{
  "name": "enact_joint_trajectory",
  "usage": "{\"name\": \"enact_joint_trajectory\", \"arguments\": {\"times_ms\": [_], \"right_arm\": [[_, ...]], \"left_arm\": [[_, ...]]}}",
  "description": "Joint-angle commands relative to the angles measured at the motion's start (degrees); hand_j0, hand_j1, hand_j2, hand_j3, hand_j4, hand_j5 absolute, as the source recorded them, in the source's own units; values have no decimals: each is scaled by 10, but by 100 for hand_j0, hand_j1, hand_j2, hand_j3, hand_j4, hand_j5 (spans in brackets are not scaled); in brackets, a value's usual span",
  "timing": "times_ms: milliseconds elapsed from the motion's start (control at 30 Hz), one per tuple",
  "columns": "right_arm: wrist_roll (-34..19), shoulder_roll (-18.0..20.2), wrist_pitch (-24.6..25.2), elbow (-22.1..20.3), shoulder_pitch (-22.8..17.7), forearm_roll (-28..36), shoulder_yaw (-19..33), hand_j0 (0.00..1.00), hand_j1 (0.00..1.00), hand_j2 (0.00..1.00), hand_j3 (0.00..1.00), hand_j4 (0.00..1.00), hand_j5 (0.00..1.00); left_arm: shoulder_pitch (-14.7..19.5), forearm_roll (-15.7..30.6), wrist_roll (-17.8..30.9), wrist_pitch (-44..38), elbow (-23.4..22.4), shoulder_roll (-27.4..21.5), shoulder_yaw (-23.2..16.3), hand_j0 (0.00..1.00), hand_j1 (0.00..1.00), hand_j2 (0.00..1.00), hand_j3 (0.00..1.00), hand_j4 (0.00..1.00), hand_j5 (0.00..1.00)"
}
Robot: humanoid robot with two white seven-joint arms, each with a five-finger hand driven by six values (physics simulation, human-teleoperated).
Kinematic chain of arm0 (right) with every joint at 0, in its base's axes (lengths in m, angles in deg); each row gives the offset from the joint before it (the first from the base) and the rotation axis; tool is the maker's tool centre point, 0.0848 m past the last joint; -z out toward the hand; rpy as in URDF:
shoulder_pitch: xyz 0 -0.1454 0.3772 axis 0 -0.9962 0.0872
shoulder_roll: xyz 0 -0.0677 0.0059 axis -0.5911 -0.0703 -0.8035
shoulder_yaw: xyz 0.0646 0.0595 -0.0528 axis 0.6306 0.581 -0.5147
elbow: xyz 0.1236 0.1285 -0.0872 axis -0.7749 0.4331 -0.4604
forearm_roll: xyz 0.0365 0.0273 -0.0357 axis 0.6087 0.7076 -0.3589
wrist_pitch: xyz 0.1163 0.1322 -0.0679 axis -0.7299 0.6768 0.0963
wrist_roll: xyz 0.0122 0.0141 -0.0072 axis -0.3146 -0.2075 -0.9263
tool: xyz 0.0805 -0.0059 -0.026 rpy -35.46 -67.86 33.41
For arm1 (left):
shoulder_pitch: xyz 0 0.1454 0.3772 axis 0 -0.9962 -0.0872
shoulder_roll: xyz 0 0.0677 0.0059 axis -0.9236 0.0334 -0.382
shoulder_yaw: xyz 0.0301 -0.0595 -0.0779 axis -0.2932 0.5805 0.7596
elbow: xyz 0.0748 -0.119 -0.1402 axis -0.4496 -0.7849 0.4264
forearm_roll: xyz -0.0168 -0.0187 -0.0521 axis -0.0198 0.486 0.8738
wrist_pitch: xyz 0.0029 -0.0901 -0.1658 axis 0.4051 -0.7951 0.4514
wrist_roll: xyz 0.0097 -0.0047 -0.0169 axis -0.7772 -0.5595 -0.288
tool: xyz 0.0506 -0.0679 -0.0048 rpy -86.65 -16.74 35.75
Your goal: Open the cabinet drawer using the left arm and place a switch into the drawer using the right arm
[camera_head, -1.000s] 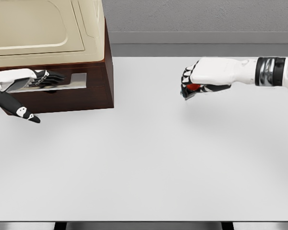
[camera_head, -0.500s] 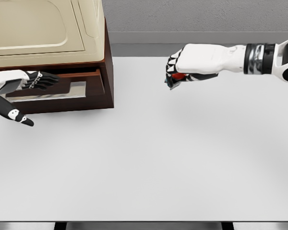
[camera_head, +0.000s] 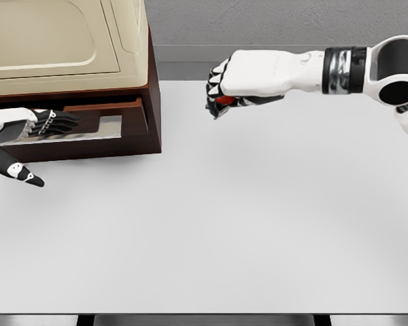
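White table [camera_head: 211,238] fills near view. Left hand [camera_head: 34,125] at left edge, dark fingers [camera_head: 60,121] hooked over front of drawer [camera_head: 88,136], thumb pointing down toward table (grip on drawer front, exact contact hard to see). Drawer pulled partly out of brown cabinet [camera_head: 153,95], dark inside showing. Cream-coloured appliance [camera_head: 61,41] sits on cabinet top. Right hand [camera_head: 226,95] above far table edge, right of cabinet, apart from it, fingers clenched around switch [camera_head: 224,100], only red bit visible.
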Motion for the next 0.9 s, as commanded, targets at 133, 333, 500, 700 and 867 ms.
{"name": "enact_joint_trajectory", "arguments": {"times_ms": [133,333,500,700,867], "right_arm": [[0,-21,10,-6,11,3,-15,43,43,43,43,43,43],[0,-44,26,-6,36,3,-41,43,43,43,43,43,43],[0,-53,32,-6,47,3,-45,43,43,43,43,43,43],[0,-72,47,-6,68,3,-59,43,43,43,43,43,43],[0,-78,56,-3,72,3,-61,43,43,43,43,43,43]], "left_arm": [[-1,30,2,-2,0,-11,-4,100,100,100,100,100,100],[-10,38,2,-1,0,-29,-2,100,100,100,100,100,100],[-18,43,2,-1,1,-28,-3,100,100,100,100,100,100],[-26,45,2,-1,1,-38,-5,100,100,100,100,100,100],[-35,52,2,-1,1,-42,-4,100,100,100,100,100,100]]}}
